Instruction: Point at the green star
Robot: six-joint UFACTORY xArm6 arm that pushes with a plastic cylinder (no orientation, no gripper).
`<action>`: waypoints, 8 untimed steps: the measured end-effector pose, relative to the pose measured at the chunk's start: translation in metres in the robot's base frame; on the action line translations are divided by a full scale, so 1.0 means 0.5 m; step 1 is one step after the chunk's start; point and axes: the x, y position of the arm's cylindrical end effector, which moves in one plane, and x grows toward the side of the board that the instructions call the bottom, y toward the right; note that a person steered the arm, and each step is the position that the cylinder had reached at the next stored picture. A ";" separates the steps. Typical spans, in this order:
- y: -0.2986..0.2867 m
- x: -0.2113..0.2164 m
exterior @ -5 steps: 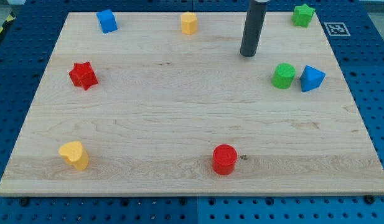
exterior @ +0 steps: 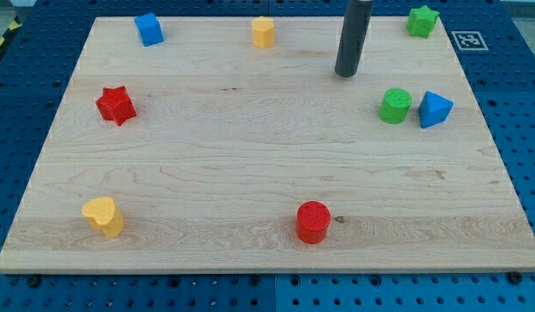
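The green star sits at the view's top right corner of the wooden board. My dark rod comes down from the top edge, and my tip rests on the board to the left of and below the star, well apart from it. The green cylinder lies to the right of and below my tip, touching nothing but standing close beside the blue triangular block.
A blue cube and a yellow hexagonal block sit along the top. A red star is at the left, a yellow heart at the bottom left, a red cylinder at the bottom middle. A marker tag lies off the board's top right.
My tip has moved very slightly upward in the view. The blocks have not moved.
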 end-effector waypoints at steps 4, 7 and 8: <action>0.208 -0.039; 0.230 -0.039; 0.260 -0.039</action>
